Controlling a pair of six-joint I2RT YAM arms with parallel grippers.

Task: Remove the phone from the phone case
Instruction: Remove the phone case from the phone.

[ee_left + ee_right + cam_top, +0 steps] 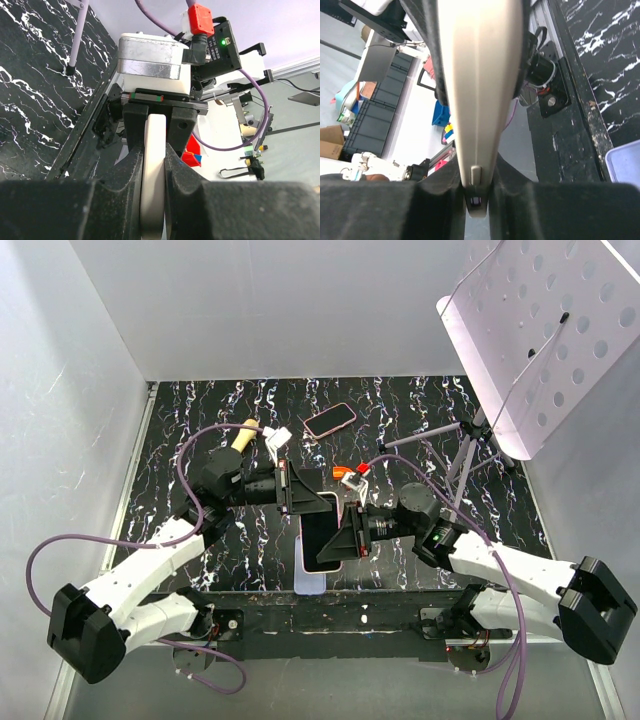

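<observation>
Though edge-on in wrist views, the phone (pixel 321 543) shows broadside overhead.

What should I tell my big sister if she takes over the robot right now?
The left gripper is shut on one end of the cased phone.
The right gripper is opening at the opposite end of it.
The cased phone is between both arms, screen up, over the near part of the table.
Done: the left grip is on.
Left to do: the cream case looks to be wrapped round the phone's edge, so work it off and free the phone.
</observation>
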